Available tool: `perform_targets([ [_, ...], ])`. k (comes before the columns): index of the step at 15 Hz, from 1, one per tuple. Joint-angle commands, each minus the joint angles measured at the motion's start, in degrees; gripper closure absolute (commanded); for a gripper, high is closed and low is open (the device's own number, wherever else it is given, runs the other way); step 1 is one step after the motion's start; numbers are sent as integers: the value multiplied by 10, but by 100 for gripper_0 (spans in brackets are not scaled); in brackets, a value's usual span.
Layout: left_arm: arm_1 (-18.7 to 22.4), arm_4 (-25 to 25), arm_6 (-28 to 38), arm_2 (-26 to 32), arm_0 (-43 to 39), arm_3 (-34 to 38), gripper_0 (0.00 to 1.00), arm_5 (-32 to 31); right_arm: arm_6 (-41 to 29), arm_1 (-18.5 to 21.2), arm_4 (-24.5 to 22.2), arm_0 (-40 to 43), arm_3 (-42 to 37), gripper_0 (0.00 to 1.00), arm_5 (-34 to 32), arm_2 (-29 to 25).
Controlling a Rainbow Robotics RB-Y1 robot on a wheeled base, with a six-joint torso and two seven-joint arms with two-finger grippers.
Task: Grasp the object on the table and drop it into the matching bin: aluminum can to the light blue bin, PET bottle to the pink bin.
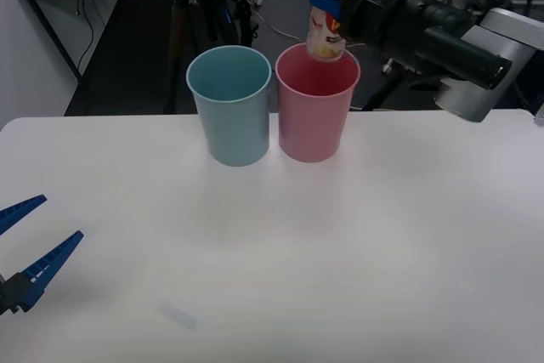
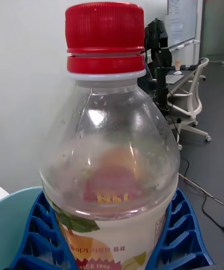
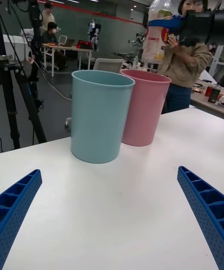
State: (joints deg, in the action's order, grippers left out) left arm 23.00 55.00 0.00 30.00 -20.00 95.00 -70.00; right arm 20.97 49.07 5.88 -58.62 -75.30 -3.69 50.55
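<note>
The PET bottle [image 1: 331, 14] hangs in the air above the pink bin [image 1: 314, 112], its lower end right over the bin's open mouth and not yet inside. We see it held upright in the left wrist view, red cap [image 2: 104, 36] at the top, orange-yellow label wrapped around its lower body. The right gripper [image 1: 333, 8] has its blue ribbed fingers [image 2: 179, 239] clamped on the bottle's two sides at label height; in the right wrist view the fingers hug the label from both flanks and the clear shoulder of the bottle rises above them. The right arm reaches in from the tabletop's far right corner.

The pink bin stands near the far edge of the tabletop [image 1: 382, 235], about midway along it. The light blue bin [image 1: 231, 108] stands just beside it, on the side toward the robot's left, their rims nearly touching; we cannot tell whether they actually meet. Both bins are upright.

The left gripper [image 1: 21, 248] hangs well above the near left corner of the tabletop, well apart from the bins. Its two blue fingers [image 3: 18, 202] are spread wide with nothing between them, and in the left wrist view we look out past them across bare white tabletop toward both bins.
</note>
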Motion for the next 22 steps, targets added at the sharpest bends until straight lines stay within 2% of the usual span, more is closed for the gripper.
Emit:
perform_targets([
  [1,0,0,0,0,0,0,0,0,-4,-23,-15,-1,14,100,-3,0],
  [8,0,0,0,0,0,0,0,0,-5,-47,-40,0,33,100,-7,-13],
  [9,0,0,0,0,0,0,0,0,-5,-49,-43,0,34,81,-4,-16],
  [10,0,0,0,0,0,0,0,0,-6,-50,-44,0,34,12,-2,-16],
  [11,0,0,0,0,0,0,0,0,-7,-52,-45,0,34,0,0,-17],
  [22,0,0,0,0,0,0,0,0,-12,-51,-47,0,31,0,-2,-19],
])
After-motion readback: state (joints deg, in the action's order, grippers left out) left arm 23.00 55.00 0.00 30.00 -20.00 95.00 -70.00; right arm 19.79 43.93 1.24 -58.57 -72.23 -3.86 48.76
